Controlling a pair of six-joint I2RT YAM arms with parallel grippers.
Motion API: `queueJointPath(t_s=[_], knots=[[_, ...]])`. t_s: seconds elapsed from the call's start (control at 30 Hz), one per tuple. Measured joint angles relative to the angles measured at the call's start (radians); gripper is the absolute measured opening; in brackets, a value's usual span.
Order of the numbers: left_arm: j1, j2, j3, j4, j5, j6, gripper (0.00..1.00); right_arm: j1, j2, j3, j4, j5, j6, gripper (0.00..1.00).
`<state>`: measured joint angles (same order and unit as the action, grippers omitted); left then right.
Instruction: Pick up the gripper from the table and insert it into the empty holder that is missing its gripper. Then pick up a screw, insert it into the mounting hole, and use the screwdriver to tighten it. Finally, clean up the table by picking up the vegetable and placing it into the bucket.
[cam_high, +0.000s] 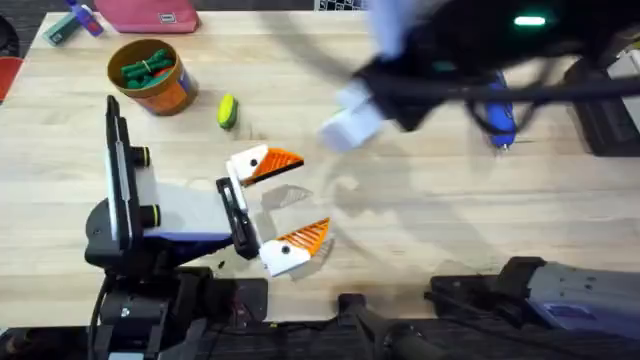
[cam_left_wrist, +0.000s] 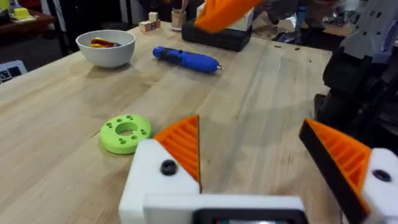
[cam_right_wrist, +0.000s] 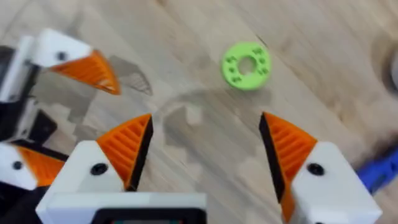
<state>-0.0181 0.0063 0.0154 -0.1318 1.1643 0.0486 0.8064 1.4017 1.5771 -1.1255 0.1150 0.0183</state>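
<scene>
Left gripper (cam_high: 290, 205): low over worktop (cam_high: 420, 240), fingers wide, empty. Right gripper (cam_right_wrist: 205, 155): raised, fingers wide, empty. Vegetable (cam_high: 228, 111) beside bucket (cam_high: 152, 76). Screwdriver (cam_left_wrist: 185, 60) on worktop.

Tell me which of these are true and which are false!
1. The small yellow-green oval toy vegetable lies inside the round orange bucket. False: it lies on the light wooden table beside the bucket.
2. The left hand is open. True.
3. The blue cylindrical screwdriver lies on the table. True.
4. The right hand is shut on the round green plastic disc with holes. False: it is open and empty, and the disc lies on the table.
</scene>
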Motion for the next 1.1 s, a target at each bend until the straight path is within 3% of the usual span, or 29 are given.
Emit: queueJointPath(t_s=[0.27,0.4,0.57,0.8,1.1], knots=[[0.0,0.0,0.0,0.0,0.0,0.0,0.985,-0.282,-0.25,-0.247,0.005,0.0,0.16,0.994],[0.0,0.0,0.0,0.0,0.0,0.0,0.985,-0.433,-0.303,-0.326,-0.006,0.0,0.208,0.991],[0.0,0.0,0.0,0.0,0.0,0.0,0.985,-0.581,-0.308,-0.338,-0.022,0.0,0.229,0.992],[0.0,0.0,0.0,0.0,0.0,0.0,0.985,-0.676,-0.308,-0.338,-0.022,0.0,0.241,0.99],[0.0,0.0,0.0,0.0,0.0,0.0,0.985,-0.686,-0.308,-0.338,-0.022,0.0,0.244,0.991]])
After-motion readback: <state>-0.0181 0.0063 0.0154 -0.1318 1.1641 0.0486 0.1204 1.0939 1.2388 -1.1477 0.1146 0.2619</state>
